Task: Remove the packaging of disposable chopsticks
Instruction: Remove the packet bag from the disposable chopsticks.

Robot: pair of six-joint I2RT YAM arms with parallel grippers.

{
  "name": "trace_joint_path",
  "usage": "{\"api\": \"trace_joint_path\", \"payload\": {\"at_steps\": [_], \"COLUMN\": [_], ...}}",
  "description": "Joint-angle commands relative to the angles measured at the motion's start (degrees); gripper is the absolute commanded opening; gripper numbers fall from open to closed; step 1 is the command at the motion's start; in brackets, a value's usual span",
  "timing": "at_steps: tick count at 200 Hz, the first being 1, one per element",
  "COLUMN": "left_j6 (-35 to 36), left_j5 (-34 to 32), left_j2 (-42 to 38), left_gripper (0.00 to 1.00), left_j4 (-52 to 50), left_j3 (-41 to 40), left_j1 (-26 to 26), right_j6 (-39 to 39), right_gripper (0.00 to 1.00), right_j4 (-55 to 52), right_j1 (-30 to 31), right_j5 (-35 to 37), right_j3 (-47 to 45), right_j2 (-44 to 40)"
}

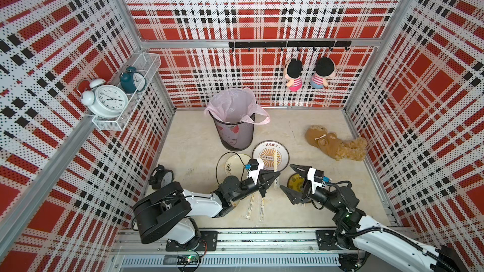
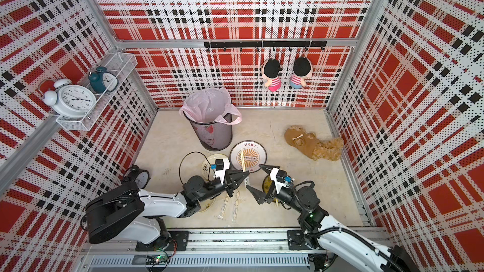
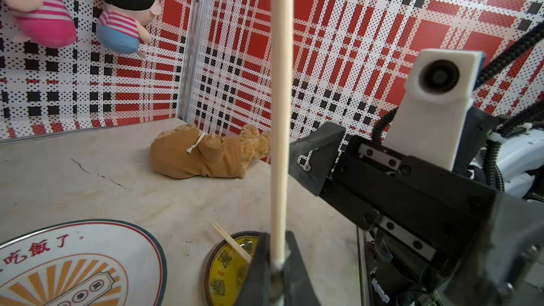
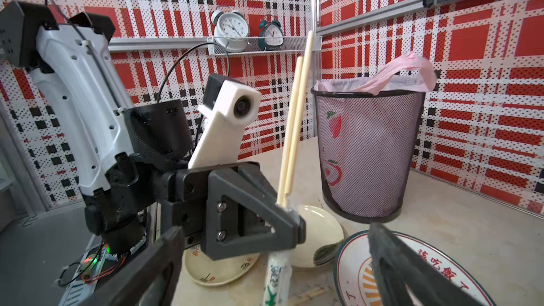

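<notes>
Left gripper (image 3: 276,260): clamped tight on the open end of a sleeve (image 4: 276,278), with the chopsticks (image 4: 291,130) poking up bare out of it.
Why like that: my guess is the pinch pins the plastic so the sticks can slide free.
Right gripper (image 1: 286,176): spread wide, holding nothing, just beside the sticks. Probably lining up a grab.
Right wrist view only: printed sleeve dangling under the left jaws.
Top views only: two wrapped pairs (image 1: 250,206) flat on the table (image 1: 196,153) near the rail (image 1: 262,236). Also a bare pair (image 1: 275,160) on the yellow plate (image 1: 258,150).
</notes>
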Motion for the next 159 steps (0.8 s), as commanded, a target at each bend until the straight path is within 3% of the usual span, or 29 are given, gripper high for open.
{"api": "trace_joint_path", "payload": {"at_steps": [1, 42, 54, 159], "left_j6": [3.0, 4.6, 4.8, 5.3], "left_j5": [3.4, 5.0, 4.6, 3.2], "left_j2": [-2.7, -4.3, -4.3, -5.4], "left_gripper": [0.0, 0.0, 0.0, 0.0], "left_j4": [-3.1, -6.9, -7.1, -7.4], "left_j3": [-1.2, -1.2, -1.3, -1.6], "left_j1": [0.8, 0.8, 0.7, -0.4], "right_j6": [0.9, 2.1, 2.6, 2.0], "right_gripper": [1.0, 1.0, 0.96, 0.32], "right_j4": [-1.9, -2.4, -1.3, -2.0], "right_j1": [-2.7, -4.8, -4.8, -4.8], "right_j5": [-5.5, -15.2, -16.4, -19.6], "right_j3": [4.0, 10.6, 11.3, 14.1], "right_j2": [1.2, 9.3, 11.3, 18.0]}}
